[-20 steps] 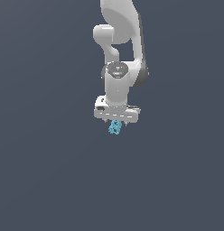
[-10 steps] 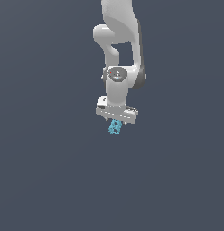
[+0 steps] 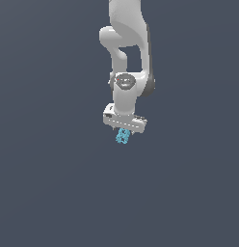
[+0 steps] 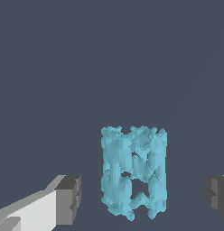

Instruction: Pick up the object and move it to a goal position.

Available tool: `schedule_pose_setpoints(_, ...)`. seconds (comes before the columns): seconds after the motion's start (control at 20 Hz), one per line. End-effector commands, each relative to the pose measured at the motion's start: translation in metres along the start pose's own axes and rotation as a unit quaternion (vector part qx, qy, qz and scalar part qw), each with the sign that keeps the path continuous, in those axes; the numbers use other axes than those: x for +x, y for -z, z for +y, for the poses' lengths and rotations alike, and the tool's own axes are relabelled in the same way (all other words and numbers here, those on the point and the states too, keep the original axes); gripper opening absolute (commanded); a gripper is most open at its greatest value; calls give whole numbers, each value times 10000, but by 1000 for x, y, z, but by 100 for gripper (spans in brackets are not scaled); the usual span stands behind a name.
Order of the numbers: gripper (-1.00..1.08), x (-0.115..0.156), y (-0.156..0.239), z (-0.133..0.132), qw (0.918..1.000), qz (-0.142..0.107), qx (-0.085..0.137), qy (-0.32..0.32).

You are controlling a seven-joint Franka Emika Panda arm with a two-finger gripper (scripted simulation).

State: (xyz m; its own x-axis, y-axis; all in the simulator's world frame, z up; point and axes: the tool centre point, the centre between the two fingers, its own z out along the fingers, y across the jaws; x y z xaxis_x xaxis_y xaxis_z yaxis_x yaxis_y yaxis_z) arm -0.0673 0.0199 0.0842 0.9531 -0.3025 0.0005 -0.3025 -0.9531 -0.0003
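Note:
The object is a tiny light-cyan knobbly piece with small dark gaps. In the exterior view it shows just below the white gripper, on the plain dark grey ground. In the wrist view the object stands between the two dark finger pads, with a clear gap on each side. The gripper is open and straddles the object without touching it. The fingertips just show below the hand in the exterior view.
The white arm comes down from the top of the exterior view. Nothing but the even dark grey ground surrounds the object. No goal marker shows.
The hand has moved slightly down in the exterior view, closer over the object. The object has stayed in place.

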Motion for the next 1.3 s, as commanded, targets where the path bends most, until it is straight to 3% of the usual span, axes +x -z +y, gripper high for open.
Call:
schedule_pose_setpoints(0.0,100,-1,-9,0,10000,-4,-2,-5)
schedule_pose_setpoints(0.55,100,-1,-43,1,10000,-3,-2,-20)
schedule_pose_setpoints(0.6,-100,-1,-43,1,10000,-3,-2,-20)
schedule_pose_setpoints(1.25,-100,0,-40,-1,10000,2,2,-20)
